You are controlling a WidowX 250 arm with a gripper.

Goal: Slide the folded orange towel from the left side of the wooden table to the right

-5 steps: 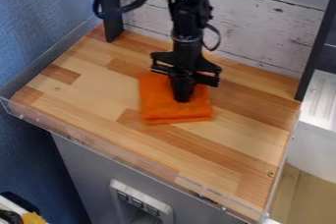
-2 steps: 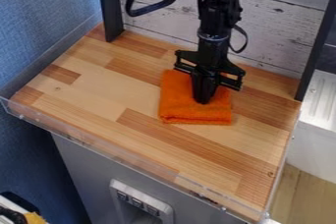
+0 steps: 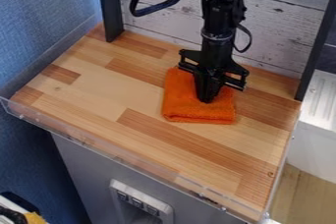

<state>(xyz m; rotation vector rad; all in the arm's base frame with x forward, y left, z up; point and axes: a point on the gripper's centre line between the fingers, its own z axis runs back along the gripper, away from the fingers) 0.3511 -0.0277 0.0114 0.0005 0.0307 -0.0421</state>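
The black gripper points down onto an orange cloth, right of the middle of the wooden top. The cloth is folded into a rough square and lies flat, with its front edge toward the camera. The gripper's tip meets the middle of the cloth and hides part of it and some of its back edge. Whether the gripper is pinching fabric or only pressing on it cannot be made out.
The wooden tabletop has a clear raised rim along its front. Black posts stand at the back left and back right, before a white plank wall. A white unit stands at the right.
The gripper and the orange cloth have moved together to the right across the wooden top, mostly between the first and second earlier frames, and slightly since then.
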